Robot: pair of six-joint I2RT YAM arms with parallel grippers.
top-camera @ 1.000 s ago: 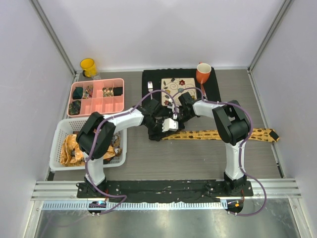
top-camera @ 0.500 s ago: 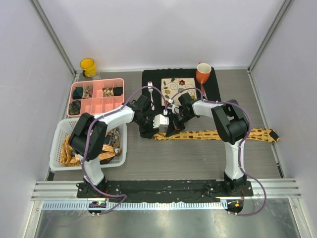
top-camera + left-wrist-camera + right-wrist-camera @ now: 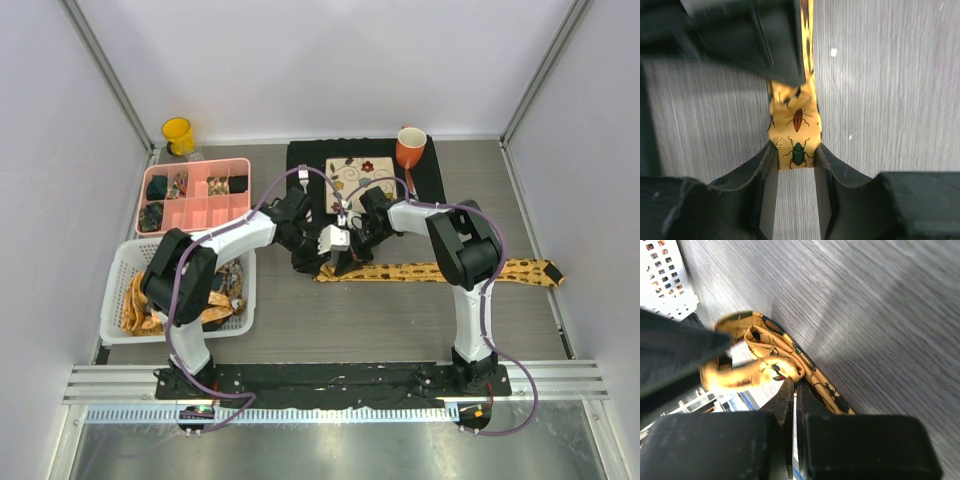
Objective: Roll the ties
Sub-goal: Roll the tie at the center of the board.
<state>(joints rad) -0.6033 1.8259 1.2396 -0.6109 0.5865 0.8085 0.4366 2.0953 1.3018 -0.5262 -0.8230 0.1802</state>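
A: Where's the tie [image 3: 450, 271]?
B: Flat across the counter's middle, running to the right edge.
A: And the pincers?
B: The left gripper [image 3: 796, 148] grasps its beetle-printed tip; the right gripper [image 3: 792, 386] is clenched tight against the crumpled fold, though whether cloth sits between its fingers I cannot tell

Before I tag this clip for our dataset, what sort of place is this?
Probably a robot lab test cell: plain white panels wall in the table, both arms are bolted to its near edge, and props like the pink tray look staged.
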